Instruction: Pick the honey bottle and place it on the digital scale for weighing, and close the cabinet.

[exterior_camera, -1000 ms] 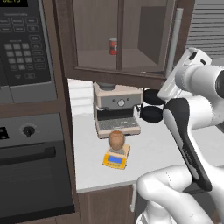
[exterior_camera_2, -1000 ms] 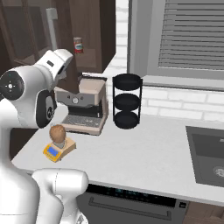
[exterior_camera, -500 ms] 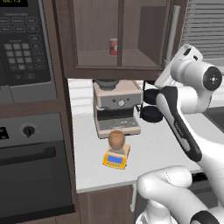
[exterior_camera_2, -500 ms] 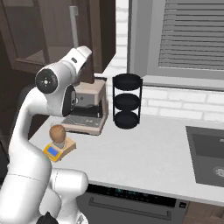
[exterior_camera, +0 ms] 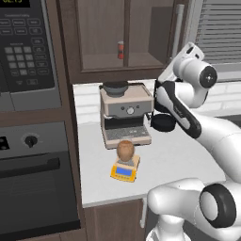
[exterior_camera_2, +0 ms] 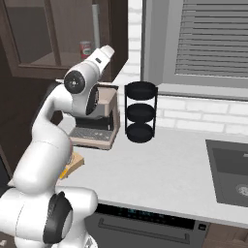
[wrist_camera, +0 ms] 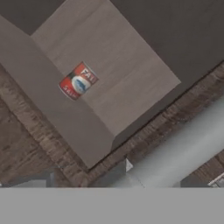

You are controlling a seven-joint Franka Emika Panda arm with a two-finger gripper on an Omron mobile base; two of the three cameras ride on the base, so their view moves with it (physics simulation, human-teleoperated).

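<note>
The amber honey bottle (exterior_camera: 125,149) stands upright on the yellow digital scale (exterior_camera: 124,172) on the counter, in front of the espresso machine; nothing touches it. In the right base view a corner of the scale (exterior_camera_2: 73,163) peeks out behind my arm. The dark brown cabinet (exterior_camera: 101,63) above is closed, its shelf bare except for a red can. My gripper (exterior_camera: 187,48) is raised beside the closed door's grey bar handle (exterior_camera: 177,27), well above the bottle. Its fingers are hidden. In the hand view the handle (wrist_camera: 175,155) runs close by.
The red can (exterior_camera: 121,50) stands on the cabinet shelf (wrist_camera: 109,74). A beige espresso machine (exterior_camera: 126,113) sits behind the scale, a black tiered rack (exterior_camera_2: 140,112) to its right, and a sink (exterior_camera_2: 231,170) at the far right. The oven column (exterior_camera: 33,141) is on the left.
My arm was already raised and has shifted slightly by the cabinet door's handle. The honey bottle has stayed on the scale.
</note>
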